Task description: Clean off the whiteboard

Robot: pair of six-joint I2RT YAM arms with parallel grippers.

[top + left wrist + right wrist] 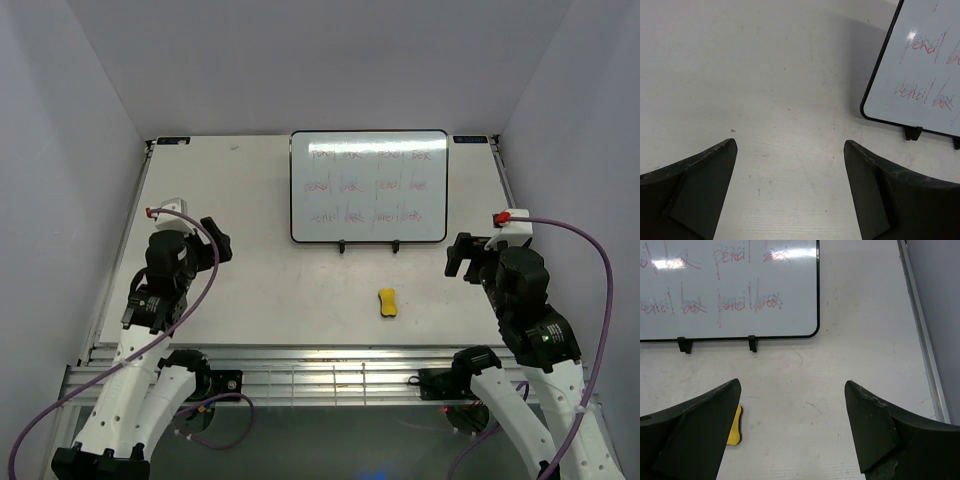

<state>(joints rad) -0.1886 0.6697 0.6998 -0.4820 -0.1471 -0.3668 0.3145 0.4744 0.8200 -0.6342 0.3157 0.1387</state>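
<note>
the whiteboard (368, 186) is seen at the far middle of the table (230, 200), propped on two small black feet (343, 246) at its lower edge. three rows of faint red writing (366, 185) are spread across it, and the words "pencil box" can be read in the wrist views. no wiped patch can be made out, so the erasing is judged not yet begun.

a yellow eraser (387, 302) lies flat on the table on the near side of the whiteboard, apart from its lower edge and a little right of its middle. it is touched by neither arm.

the left gripper (790, 145) is held spread wide with nothing between its fingers, off the whiteboard's lower left corner. the right gripper (792, 384) is likewise spread and empty, off the lower right corner, with the eraser partly hidden behind one finger in its own view.

everything is judged to be left: the eraser has to be picked up, and all three rows wiped.
</note>
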